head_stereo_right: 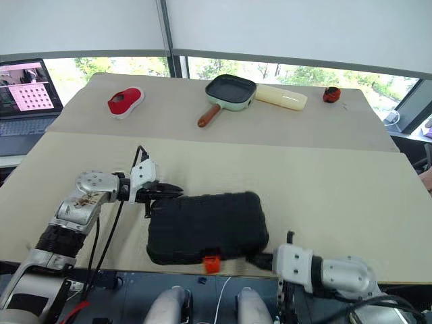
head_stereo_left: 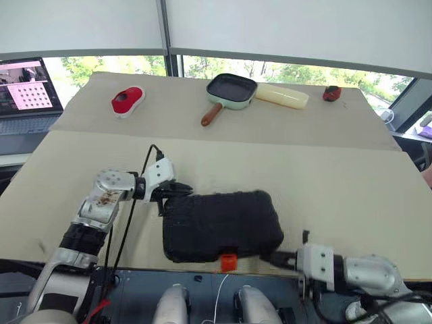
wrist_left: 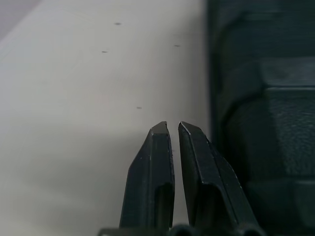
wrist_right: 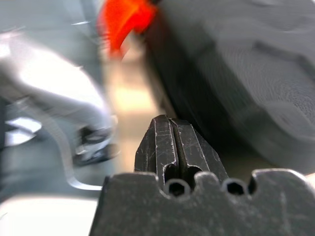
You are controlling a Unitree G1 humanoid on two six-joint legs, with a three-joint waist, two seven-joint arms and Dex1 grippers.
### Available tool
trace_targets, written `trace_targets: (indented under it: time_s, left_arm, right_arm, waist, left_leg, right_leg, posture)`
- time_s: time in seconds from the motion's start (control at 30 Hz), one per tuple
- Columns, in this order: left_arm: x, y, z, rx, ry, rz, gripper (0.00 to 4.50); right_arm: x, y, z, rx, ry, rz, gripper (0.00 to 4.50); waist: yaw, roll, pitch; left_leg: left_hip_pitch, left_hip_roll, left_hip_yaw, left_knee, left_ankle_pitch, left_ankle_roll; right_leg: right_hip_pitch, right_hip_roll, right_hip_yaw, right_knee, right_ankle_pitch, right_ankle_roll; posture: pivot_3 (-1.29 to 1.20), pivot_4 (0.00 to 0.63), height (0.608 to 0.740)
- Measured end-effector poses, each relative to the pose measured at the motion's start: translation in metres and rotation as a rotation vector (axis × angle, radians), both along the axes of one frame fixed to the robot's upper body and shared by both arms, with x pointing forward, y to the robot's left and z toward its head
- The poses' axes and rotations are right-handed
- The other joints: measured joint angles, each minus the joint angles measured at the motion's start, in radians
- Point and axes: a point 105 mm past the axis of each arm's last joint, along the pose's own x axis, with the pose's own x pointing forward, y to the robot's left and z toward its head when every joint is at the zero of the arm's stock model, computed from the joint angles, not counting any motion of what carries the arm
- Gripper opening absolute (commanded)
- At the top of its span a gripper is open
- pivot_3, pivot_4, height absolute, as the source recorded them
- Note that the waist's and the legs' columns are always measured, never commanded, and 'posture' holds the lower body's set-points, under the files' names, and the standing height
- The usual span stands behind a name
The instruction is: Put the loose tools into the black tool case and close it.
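At the tabletop's near edge, closed black tool case [head_stereo_left: 221, 225]; left hand [wrist_left: 171, 129] nearly closed beside it; right hand [wrist_right: 171, 123] closed near orange latch [wrist_right: 123, 19].

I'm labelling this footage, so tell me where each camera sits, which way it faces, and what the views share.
Left and right eye views: on the head, looking forward and down over both arms at the table.
Left wrist view: along the nearly shut left gripper, beside the black tool case.
Right wrist view: along the shut right gripper, by the case's orange latch.
All share the closed case.
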Motion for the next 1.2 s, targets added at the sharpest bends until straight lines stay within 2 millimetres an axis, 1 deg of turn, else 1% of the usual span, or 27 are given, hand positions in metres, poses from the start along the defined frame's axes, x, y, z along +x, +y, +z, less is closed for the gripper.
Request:
trace_targets:
  time_s: [0.07, 0.13, 0.2, 0.23, 0.33, 0.43, 0.47, 0.53, 0.57, 0.67, 0.73, 0.77, 0.83, 0.87, 0.97, 1.03, 1.2]
  left_arm:
    - [-0.011, 0.001, 0.000, 0.004, 0.048, -0.024, 0.41]
    - [-0.024, -0.005, 0.001, -0.017, 0.096, -0.066, 0.41]
    - [-0.032, -0.012, 0.003, -0.035, 0.106, -0.100, 0.41]
    - [-0.033, -0.014, 0.005, -0.039, 0.109, -0.101, 0.41]
    - [-0.032, -0.015, 0.014, -0.075, 0.110, -0.085, 0.41]
    - [-0.026, -0.014, 0.032, -0.132, 0.112, -0.052, 0.41]
    - [-0.023, -0.016, 0.043, -0.144, 0.091, -0.055, 0.41]
    - [-0.026, -0.023, 0.054, -0.140, 0.057, -0.101, 0.41]
    - [-0.030, -0.028, 0.056, -0.132, 0.049, -0.135, 0.41]
    - [-0.039, -0.039, 0.047, -0.090, 0.056, -0.218, 0.41]
    - [-0.040, -0.049, 0.030, -0.013, 0.010, -0.292, 0.41]
    - [-0.041, -0.054, 0.024, -0.004, -0.004, -0.319, 0.41]
    - [-0.040, -0.072, 0.022, 0.021, -0.094, -0.404, 0.41]
    - [-0.039, -0.074, 0.020, 0.029, -0.106, -0.415, 0.41]
    - [-0.038, -0.076, 0.017, 0.075, -0.221, -0.485, 0.41]
    - [-0.036, -0.077, 0.016, 0.105, -0.301, -0.531, 0.41]
    - [-0.033, -0.078, 0.013, 0.100, -0.315, -0.536, 0.41]
  right_arm:
    - [0.017, -0.009, 0.005, 0.018, -0.016, -0.101, 0.00]
    - [0.029, -0.021, 0.006, 0.015, -0.021, -0.180, 0.00]
    - [0.033, -0.027, 0.006, 0.009, -0.020, -0.211, 0.00]
    - [0.034, -0.028, 0.006, 0.008, -0.017, -0.215, 0.00]
    - [0.032, -0.030, 0.006, 0.000, 0.004, -0.207, 0.00]
    - [0.023, -0.039, 0.005, -0.033, 0.052, -0.176, 0.00]
    - [0.017, -0.042, 0.002, -0.054, 0.082, -0.157, 0.00]
    - [0.008, -0.045, -0.005, -0.086, 0.133, -0.128, 0.00]
    - [0.005, -0.045, -0.007, -0.092, 0.150, -0.117, 0.00]
    - [-0.002, -0.045, -0.010, -0.109, 0.179, -0.091, 0.00]
    - [-0.006, -0.038, -0.010, -0.115, 0.180, -0.058, 0.00]
    - [-0.007, -0.035, -0.009, -0.114, 0.177, -0.046, 0.00]
    - [-0.008, -0.027, -0.010, -0.117, 0.164, -0.030, 0.00]
    - [-0.007, -0.026, -0.009, -0.115, 0.161, -0.028, 0.00]
    - [-0.007, -0.025, -0.013, -0.123, 0.169, -0.035, 0.00]
    - [-0.007, -0.022, -0.015, -0.124, 0.176, -0.037, 0.00]
    - [-0.001, -0.016, -0.015, -0.123, 0.154, -0.049, 0.00]
  waist:
    - [-0.001, 0.000, 0.000]
    - [-0.001, 0.001, 0.000]
    - [0.005, 0.001, 0.000]
    - [0.007, 0.001, 0.000]
    - [0.007, 0.001, 0.001]
    - [0.012, 0.001, 0.001]
    - [0.013, 0.001, 0.001]
    - [0.013, 0.001, 0.001]
    - [0.012, 0.001, 0.000]
    - [0.005, 0.002, 0.000]
    - [0.007, 0.003, 0.000]
    - [0.008, 0.003, 0.000]
    - [0.013, 0.002, -0.001]
    - [0.013, 0.002, -0.001]
    - [0.012, 0.003, -0.002]
    - [0.012, 0.005, -0.004]
    - [0.012, 0.007, -0.006]
  left_leg:
    - [0.000, 0.000, 0.000, 0.000, 0.000, 0.000]
    - [-0.001, 0.000, 0.000, 0.000, 0.000, 0.000]
    - [-0.001, 0.000, -0.001, 0.000, 0.000, 0.000]
    - [-0.001, 0.000, -0.001, 0.000, 0.000, 0.000]
    - [-0.001, 0.000, -0.001, 0.000, 0.000, 0.000]
    - [-0.002, -0.001, -0.002, 0.000, 0.000, 0.000]
    - [-0.002, -0.001, -0.002, 0.000, 0.000, 0.000]
    - [-0.002, -0.001, -0.002, 0.000, 0.000, 0.000]
    - [-0.001, -0.001, -0.002, 0.000, 0.000, 0.000]
    - [-0.001, -0.001, -0.002, 0.000, 0.000, 0.000]
    - [0.000, -0.001, -0.003, 0.000, 0.000, 0.000]
    - [-0.001, -0.001, -0.003, 0.000, 0.000, 0.000]
    - [-0.001, -0.002, -0.003, 0.002, 0.000, 0.000]
    - [0.000, -0.002, -0.003, 0.001, 0.000, 0.000]
    - [0.000, -0.002, -0.003, 0.002, 0.000, 0.000]
    - [0.005, -0.002, -0.003, 0.001, 0.000, 0.000]
    - [0.013, -0.001, -0.002, 0.001, 0.000, 0.000]
  right_leg:
    - [0.000, 0.000, 0.000, 0.000, 0.000, 0.000]
    - [-0.001, -0.001, 0.000, 0.000, 0.000, 0.000]
    - [-0.001, 0.000, -0.001, 0.000, 0.000, 0.000]
    - [-0.001, 0.000, -0.001, 0.000, 0.000, 0.000]
    - [-0.001, 0.000, 0.000, 0.000, 0.000, 0.000]
    - [-0.001, 0.000, -0.001, 0.000, 0.000, 0.001]
    - [0.000, 0.000, -0.001, 0.000, 0.000, 0.001]
    - [0.000, -0.001, -0.001, 0.000, 0.000, 0.001]
    - [0.000, 0.000, -0.001, 0.000, 0.000, 0.001]
    - [0.000, 0.001, 0.000, 0.000, 0.000, 0.001]
    - [0.001, 0.001, 0.000, 0.000, 0.000, 0.001]
    - [0.001, 0.000, 0.000, 0.000, 0.000, 0.001]
    - [0.002, 0.000, 0.000, 0.000, 0.000, 0.001]
    - [0.002, 0.000, 0.000, -0.001, 0.000, 0.001]
    - [0.003, 0.000, 0.000, -0.001, 0.000, 0.001]
    - [0.007, 0.000, 0.000, -0.001, 0.000, 0.001]
    - [0.015, 0.000, 0.000, -0.001, -0.005, 0.005]
  posture:
    - [0.00, 0.150, 0.740]
    - [0.00, 0.150, 0.740]
    - [0.00, 0.150, 0.740]
    - [0.00, 0.150, 0.740]
    - [0.00, 0.150, 0.740]
    - [0.00, 0.150, 0.740]
    - [0.00, 0.150, 0.740]
    - [0.00, 0.150, 0.740]
    - [0.00, 0.150, 0.740]
    - [0.00, 0.150, 0.740]
    - [0.00, 0.150, 0.740]
    - [0.00, 0.150, 0.740]
    - [0.00, 0.150, 0.740]
    - [0.00, 0.150, 0.740]
    - [0.00, 0.150, 0.740]
    - [0.00, 0.150, 0.740]
    - [0.00, 0.150, 0.740]
